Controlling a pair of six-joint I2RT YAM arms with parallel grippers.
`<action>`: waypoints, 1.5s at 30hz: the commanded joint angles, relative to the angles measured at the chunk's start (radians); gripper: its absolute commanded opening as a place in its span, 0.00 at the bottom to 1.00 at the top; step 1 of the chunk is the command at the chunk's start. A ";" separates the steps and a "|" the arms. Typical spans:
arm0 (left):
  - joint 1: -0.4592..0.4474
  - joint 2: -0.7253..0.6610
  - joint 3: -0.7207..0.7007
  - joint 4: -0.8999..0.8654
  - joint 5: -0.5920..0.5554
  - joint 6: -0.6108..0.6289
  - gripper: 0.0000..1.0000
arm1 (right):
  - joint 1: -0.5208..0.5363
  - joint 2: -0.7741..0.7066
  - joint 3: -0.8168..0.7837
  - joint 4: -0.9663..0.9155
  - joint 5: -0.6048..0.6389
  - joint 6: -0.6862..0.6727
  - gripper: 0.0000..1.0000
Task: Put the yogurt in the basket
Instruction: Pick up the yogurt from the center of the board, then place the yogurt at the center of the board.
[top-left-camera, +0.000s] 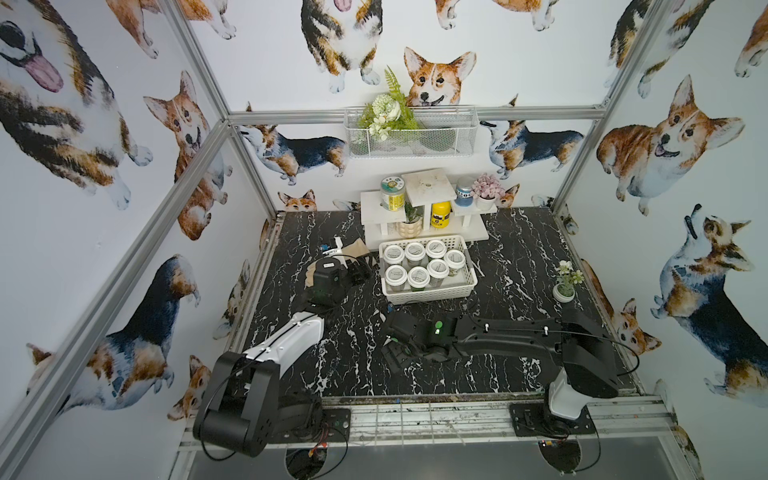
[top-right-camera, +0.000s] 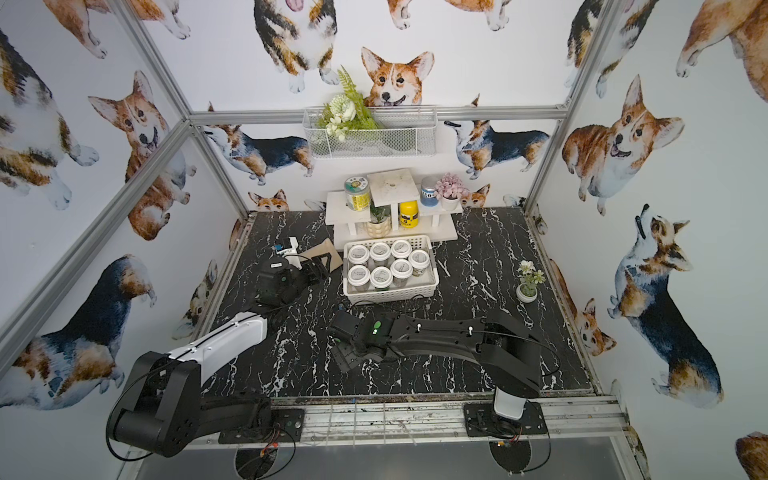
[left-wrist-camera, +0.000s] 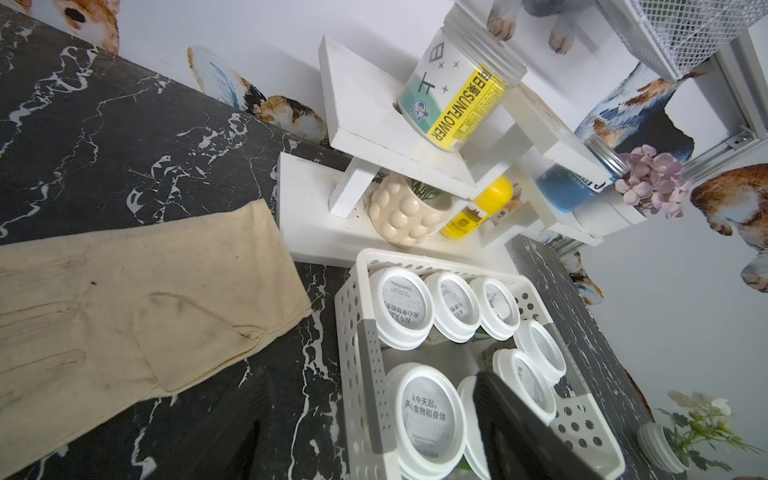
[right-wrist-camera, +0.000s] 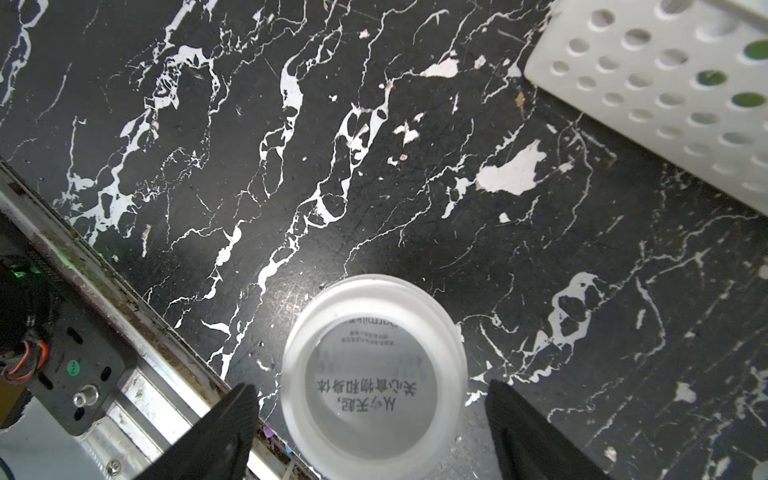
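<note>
Yogurt tally: seven white-lidded clear jars (top-left-camera: 418, 275) sit in your white perforated plastic basket (top-left-camera: 428, 296); the eighth jar (right-wrist-camera: 374, 374) stands on the black marble counter (right-wrist-camera: 415, 208) between the spread fingers of your right pincer (right-wrist-camera: 370, 388); left pincer (top-left-camera: 360, 272) parted, empty.

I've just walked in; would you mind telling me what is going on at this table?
A two-armed robot is loading yogurt into the white basket. Seven yogurt jars already stand inside it. The eighth jar stands on the black marble table nearer the robot. The right end effector is over it, fingers open on either side of the lid, not touching. The left end effector sits at the basket's left side near a beige glove; whether it grips anything is unclear.
</note>
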 joint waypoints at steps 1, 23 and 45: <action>0.001 -0.001 -0.003 0.026 0.005 0.001 0.82 | 0.002 0.016 0.018 -0.022 0.002 0.003 0.89; 0.001 -0.001 -0.002 0.026 0.006 0.001 0.82 | -0.020 0.032 0.026 -0.091 0.062 -0.012 0.76; 0.001 -0.001 -0.002 0.026 0.005 0.001 0.81 | -0.257 -0.125 -0.171 -0.090 0.016 -0.001 0.75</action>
